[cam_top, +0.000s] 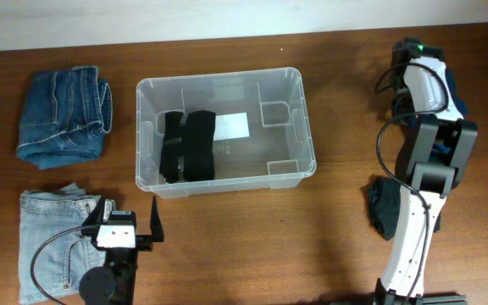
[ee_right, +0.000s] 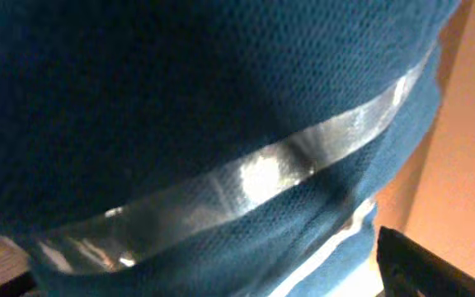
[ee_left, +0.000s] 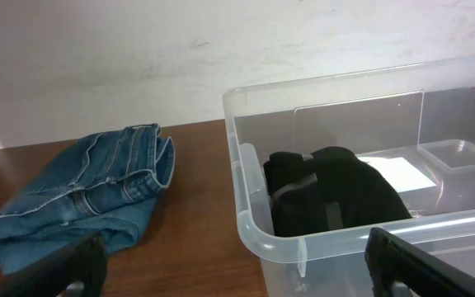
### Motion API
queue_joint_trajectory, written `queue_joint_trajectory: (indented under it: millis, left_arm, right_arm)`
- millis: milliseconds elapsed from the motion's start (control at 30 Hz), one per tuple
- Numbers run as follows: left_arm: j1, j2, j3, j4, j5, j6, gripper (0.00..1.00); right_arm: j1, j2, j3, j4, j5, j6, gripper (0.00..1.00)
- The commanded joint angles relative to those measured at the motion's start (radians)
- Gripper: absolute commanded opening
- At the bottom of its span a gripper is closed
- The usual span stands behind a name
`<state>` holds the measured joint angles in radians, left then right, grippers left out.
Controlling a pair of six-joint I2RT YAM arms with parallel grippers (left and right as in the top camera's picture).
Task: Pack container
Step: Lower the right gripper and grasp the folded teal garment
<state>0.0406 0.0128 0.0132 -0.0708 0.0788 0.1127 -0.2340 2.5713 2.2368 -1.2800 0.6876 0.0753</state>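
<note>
Blue mesh fabric (ee_right: 180,82): filling the right wrist view, close against the lens, crossed by a shiny grey stripe (ee_right: 262,177)
Right gripper (ee_right: 221,285): fingers wide apart at the lower corners of that view, jaws open, fabric right in front; contact impossible to tell
Left gripper (cam_top: 122,219): jaws spread wide open, holding nothing, above the edge of the light blue jeans (cam_top: 53,246) at the near left of the table (cam_top: 329,246)
Container (cam_top: 219,79): upright mid-table, ahead of the left gripper, apart from both arms
Black folded garment (cam_top: 188,146): inside the container, toward its left end, lying on the bottom
White label (cam_top: 232,126): on the container's bottom, just beside the black garment
Dark blue jeans (cam_top: 63,117): folded, on the table left of the container, apart from it
Dark cloth (cam_top: 385,207): bunched on the table beside the right arm (cam_top: 413,229)
</note>
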Motion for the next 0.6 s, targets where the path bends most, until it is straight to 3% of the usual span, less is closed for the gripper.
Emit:
queue_joint_trajectory:
  millis: [0,100,200,567]
  left_arm:
    - [0.002,-0.006,-0.004,-0.002,0.011,0.009,0.99]
    - [0.002,-0.006,-0.004,-0.002,0.011,0.009,0.99]
    - [0.002,-0.006,-0.004,-0.002,0.011,0.009,0.99]
    - [0.002,-0.006,-0.004,-0.002,0.011,0.009,0.99]
  right_arm:
    - [-0.009,0.040,-0.035,0.011,-0.024,0.011,0.91]
    - [-0.009,0.040,-0.035,0.021,-0.024,0.011,0.85]
    - [-0.009,0.040,-0.035,0.028,-0.024,0.010,0.71]
    - [-0.008,0.031,-0.021,0.039,-0.025,0.040,0.47]
